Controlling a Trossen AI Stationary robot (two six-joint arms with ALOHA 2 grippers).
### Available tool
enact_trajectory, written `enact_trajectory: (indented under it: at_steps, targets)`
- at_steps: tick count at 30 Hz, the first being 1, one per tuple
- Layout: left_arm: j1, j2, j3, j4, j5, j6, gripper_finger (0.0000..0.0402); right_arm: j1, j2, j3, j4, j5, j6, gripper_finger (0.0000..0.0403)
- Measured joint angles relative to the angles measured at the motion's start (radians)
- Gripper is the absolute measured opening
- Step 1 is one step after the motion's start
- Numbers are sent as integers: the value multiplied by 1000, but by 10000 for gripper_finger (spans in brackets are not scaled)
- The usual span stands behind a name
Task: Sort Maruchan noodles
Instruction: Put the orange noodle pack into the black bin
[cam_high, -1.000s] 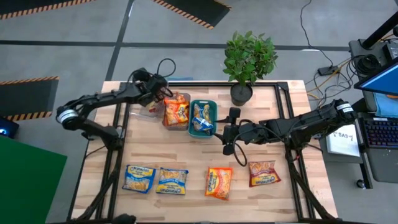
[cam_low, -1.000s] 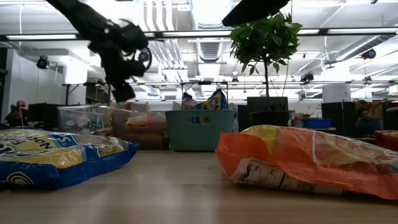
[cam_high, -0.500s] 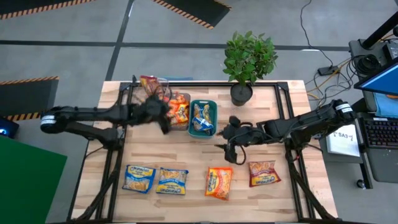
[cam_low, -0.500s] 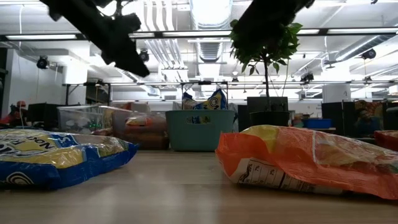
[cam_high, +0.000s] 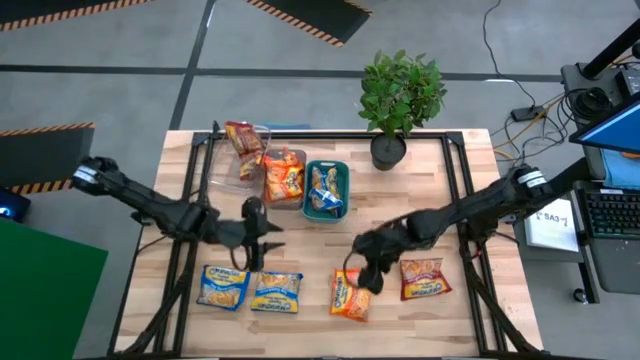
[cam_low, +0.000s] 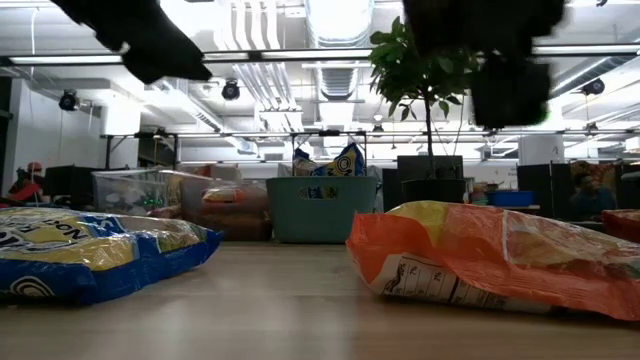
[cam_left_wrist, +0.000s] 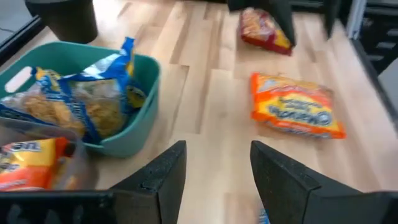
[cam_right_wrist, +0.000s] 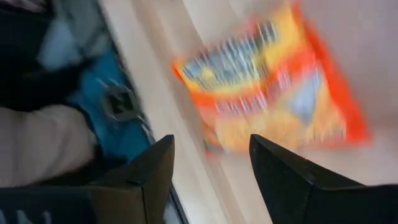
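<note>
From above, the left gripper (cam_high: 252, 240) is seen with fingers parted and empty, just at 12 o'clock of two blue-and-yellow packets (cam_high: 250, 288). The right gripper (cam_high: 368, 272) is poised, spread and empty, over the orange packet (cam_high: 350, 294), with a red packet (cam_high: 424, 278) at its 3 o'clock. At table height, the orange packet (cam_low: 490, 255) is spread across the foreground. Through the left wrist camera, a teal bin (cam_left_wrist: 118, 127) holding blue packets is shown. In the right wrist view, the orange packet (cam_right_wrist: 273, 93) is framed beyond parted fingers.

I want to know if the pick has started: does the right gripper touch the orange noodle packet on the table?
Apart. In the right wrist view, the right gripper stands open and empty, with the orange packet lying clearly beyond its fingertips.
</note>
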Motion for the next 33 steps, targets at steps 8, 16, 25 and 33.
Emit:
enact_trajectory:
  at_steps: [8, 16, 25, 33]
  targets:
    - [-172, 68, 0, 107, -156, -45, 159, 166, 155, 3, -27, -18, 65, 157]
    - [-187, 157, 0, 242, -161, -44, 159, 219, 257, 82, -17, 200, -197, 83]
    - [-192, 267, 0, 408, -159, -18, 159, 155, 361, 135, 141, 332, -436, 11]
    - [-204, 338, 31, 422, -159, -18, 159, 44, 381, 187, 241, 547, -575, 9]
